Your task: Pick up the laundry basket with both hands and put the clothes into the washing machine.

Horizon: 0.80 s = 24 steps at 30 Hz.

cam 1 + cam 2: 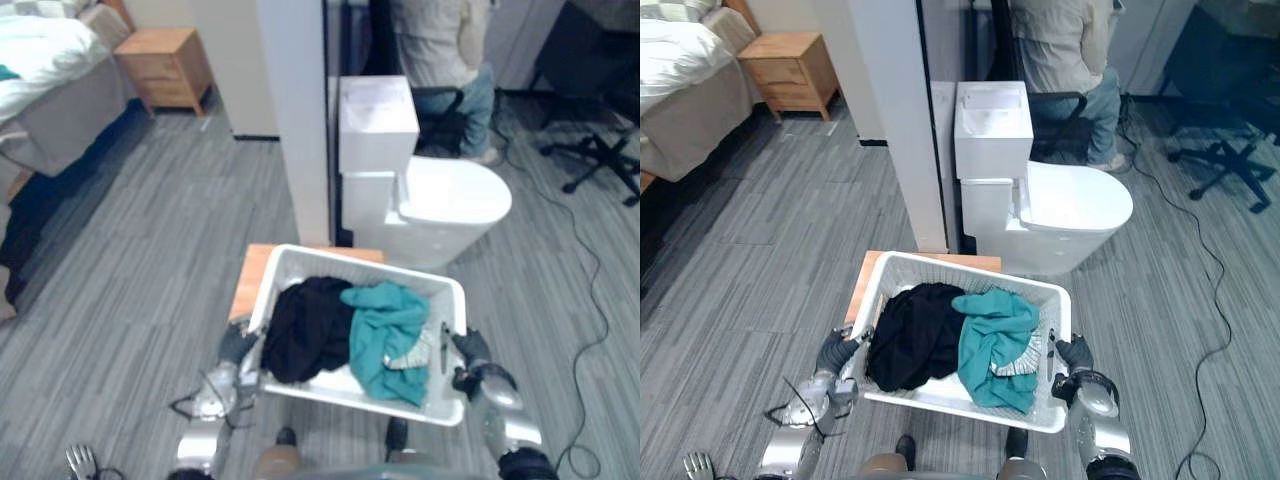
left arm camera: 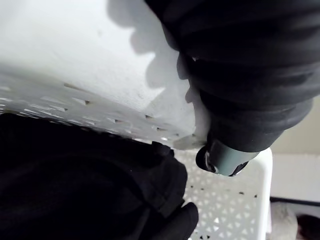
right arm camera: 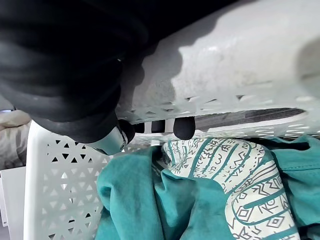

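Well, I had the laundry basket (image 1: 345, 262) between both hands, black garment (image 1: 305, 330) and teal garment (image 1: 385, 335) inside. The right hand (image 1: 470, 350) hooked fingertips (image 3: 183, 129) through its rim; the left hand (image 1: 238, 343) showed one tip (image 2: 222, 161) curled there, the rest hidden.

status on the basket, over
Gripping laundry basket rim: left robot hand, right robot hand. Inside: black garment, teal garment. Ahead: toilet, person seated beyond.
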### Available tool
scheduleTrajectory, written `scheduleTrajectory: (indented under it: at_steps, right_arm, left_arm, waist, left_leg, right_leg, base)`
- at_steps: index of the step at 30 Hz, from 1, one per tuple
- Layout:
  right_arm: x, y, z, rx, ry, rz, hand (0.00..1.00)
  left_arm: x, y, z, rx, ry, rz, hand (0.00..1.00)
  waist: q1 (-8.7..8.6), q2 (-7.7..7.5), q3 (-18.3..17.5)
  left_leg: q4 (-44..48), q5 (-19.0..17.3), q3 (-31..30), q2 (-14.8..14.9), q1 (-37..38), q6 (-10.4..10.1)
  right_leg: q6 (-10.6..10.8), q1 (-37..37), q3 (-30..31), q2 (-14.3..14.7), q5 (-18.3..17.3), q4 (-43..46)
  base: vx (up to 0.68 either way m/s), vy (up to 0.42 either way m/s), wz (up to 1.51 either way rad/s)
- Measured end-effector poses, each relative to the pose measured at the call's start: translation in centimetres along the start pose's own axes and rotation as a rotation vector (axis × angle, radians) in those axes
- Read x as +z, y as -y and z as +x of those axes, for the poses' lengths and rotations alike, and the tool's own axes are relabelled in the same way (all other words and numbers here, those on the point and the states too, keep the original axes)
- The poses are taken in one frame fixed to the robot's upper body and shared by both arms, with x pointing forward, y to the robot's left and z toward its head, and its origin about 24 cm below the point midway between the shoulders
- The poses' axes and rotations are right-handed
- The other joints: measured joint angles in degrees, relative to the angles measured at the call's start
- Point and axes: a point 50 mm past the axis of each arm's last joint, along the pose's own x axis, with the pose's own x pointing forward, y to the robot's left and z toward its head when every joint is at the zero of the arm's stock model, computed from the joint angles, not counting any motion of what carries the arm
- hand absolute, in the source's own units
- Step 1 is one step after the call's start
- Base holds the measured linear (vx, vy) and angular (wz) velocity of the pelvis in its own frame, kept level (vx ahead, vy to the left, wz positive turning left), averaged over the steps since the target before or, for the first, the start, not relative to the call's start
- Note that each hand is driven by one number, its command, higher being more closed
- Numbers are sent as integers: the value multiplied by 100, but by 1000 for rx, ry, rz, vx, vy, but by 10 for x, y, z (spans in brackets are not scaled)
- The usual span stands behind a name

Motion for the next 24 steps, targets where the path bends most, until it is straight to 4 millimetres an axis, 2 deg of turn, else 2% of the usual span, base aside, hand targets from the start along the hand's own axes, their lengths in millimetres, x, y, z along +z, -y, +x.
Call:
scheduleTrajectory:
  at_steps: [3, 5, 6, 7, 8, 9, 10, 11, 12, 14, 16, 17, 18, 19, 20, 21, 22, 23, 24]
  right_arm:
    - [-1, 3, -1, -10, -3, 6, 100]
    - [2, 5, 0, -14, 6, 7, 100]
    - [4, 5, 1, -11, 9, 6, 100]
    - [7, 3, 2, -3, 19, 10, 100]
    - [9, 4, 2, -4, 28, 17, 100]
    - [10, 6, 2, -5, 31, 14, 100]
    - [9, 8, 0, -10, 33, 18, 100]
    - [7, 15, -4, -30, 33, 28, 100]
    - [6, 14, -6, -42, 40, 56, 100]
    - [-6, 17, -19, -72, 34, 98, 100]
    - [-4, 24, -28, -105, 55, 99, 100]
    - [1, 23, -32, -103, 85, 107, 100]
    - [5, 16, -32, -96, 108, 129, 100]
    - [5, 13, -32, -95, 113, 136, 100]
    - [5, 8, -32, -84, 114, 147, 100]
    - [4, 5, -32, -76, 108, 150, 100]
    - [4, 5, -31, -79, 109, 151, 100]
    - [4, 5, -31, -78, 110, 151, 100]
    - [4, 6, -31, -83, 113, 151, 100]
  left_arm:
    - [-1, 3, 0, -5, -9, -11, 100]
    - [-1, 6, 0, -8, -8, -22, 100]
    - [-1, 7, 0, -9, -7, -22, 100]
    - [1, 8, 0, -14, 0, -23, 100]
    - [3, 10, 0, -18, 12, -28, 100]
    - [3, 12, -1, -21, 13, -36, 100]
    - [3, 17, -1, -34, 10, -41, 100]
    - [4, 23, -1, -62, 12, -38, 100]
    - [9, 22, 3, -66, 28, -22, 100]
    - [10, 23, 4, -97, 26, 10, 100]
    - [13, 31, 5, -130, 37, 15, 100]
    - [19, 31, 7, -132, 60, 16, 100]
    - [24, 26, 8, -119, 84, 20, 100]
    - [26, 23, 9, -107, 90, 22, 100]
    - [28, 16, 10, -80, 96, 35, 100]
    - [29, 15, 11, -77, 99, 43, 100]
    - [28, 15, 11, -79, 98, 43, 100]
    - [29, 16, 11, -84, 101, 44, 100]
    - [31, 19, 12, -94, 107, 46, 100]
  waist:
    - [-1, 27, -5]
    - [23, 91, -5]
    - [32, 87, -3]
    - [65, 91, 1]
    - [185, 202, 5]
    - [201, 255, 26]
    - [159, 482, -41]
    - [-18, 766, -203]
    - [-38, 572, -117]
    - [-163, 163, -86]
    - [-152, 94, -121]
    - [-138, 17, -139]
    - [-90, -18, -139]
    - [-92, -52, -114]
    - [-65, -117, -147]
    - [28, -188, -177]
    - [33, -213, -188]
    - [7, -229, -198]
    - [-15, -239, -203]
  left_leg:
    - [203, -7, -325, 22, -101, -6]
    - [753, -173, -772, 4, -316, -187]
    - [917, -212, -955, -38, -367, -242]
    - [1470, -501, -1424, -154, -499, -399]
    - [2494, -1052, -1878, -323, -657, -524]
    - [2905, -1250, -1988, -377, -670, -577]
    - [3070, -1563, -1993, -303, -691, -361]
    - [2648, -2090, -2035, -105, -564, 49]
    - [2731, -2090, -1710, -235, -593, 120]
    - [2732, -2064, -1566, -644, -609, 122]
    - [2954, -2068, -1385, -812, -858, 148]
    - [3140, -2018, -1158, -883, -1093, 292]
    - [3063, -1871, -759, -720, -1214, 626]
    - [2984, -1789, -495, -628, -1252, 717]
    - [2750, -1594, -2, -400, -1264, 738]
    - [2354, -1347, 487, -205, -1046, 715]
    - [2008, -1109, 795, -103, -881, 682]
    - [1827, -991, 943, -42, -796, 675]
    - [1635, -868, 1168, 70, -695, 650]
  right_leg:
    - [-47, 8, -178, 54, -112, 148]
    - [-104, -258, 32, 65, -428, 751]
    - [-102, -347, 134, 59, -465, 870]
    - [-102, -533, 391, 22, -488, 1080]
    - [-80, -750, 756, 132, -506, 1293]
    - [-41, -810, 981, 236, -531, 1370]
    - [147, -850, 1383, 475, -538, 1356]
    - [344, -914, 1650, 649, -482, 1239]
    - [337, -1186, 2022, 636, -505, 1670]
    - [356, -1306, 2450, 404, -504, 1656]
    - [370, -1398, 2810, 356, -495, 1158]
    - [302, -1501, 3058, 342, -526, 731]
    - [-38, -1588, 3072, 374, -732, 382]
    - [-113, -1715, 2881, 363, -784, 411]
    - [-132, -2047, 2176, 436, -557, 893]
    - [-353, -2148, 1373, 460, -383, 1424]
    - [-436, -2054, 911, 423, -410, 1767]
    - [-505, -1952, 695, 381, -476, 2018]
    - [-582, -1784, 466, 297, -678, 2474]
  base:
    - [-73, -46, 34]
    - [-113, -14, -5]
    - [-135, 22, -45]
    - [-140, 83, -108]
    - [-166, 123, -136]
    - [-214, 185, -159]
    - [-235, 228, -121]
    - [-263, 270, -114]
    - [-220, 225, -66]
    - [-196, 210, -57]
    - [-165, 248, -95]
    - [-178, 260, -154]
    - [-266, 242, -172]
    - [-293, 153, -203]
    - [-272, 82, -212]
    - [-184, 52, -229]
    - [-121, 25, -174]
    - [-150, -15, -125]
    - [-184, -69, -139]
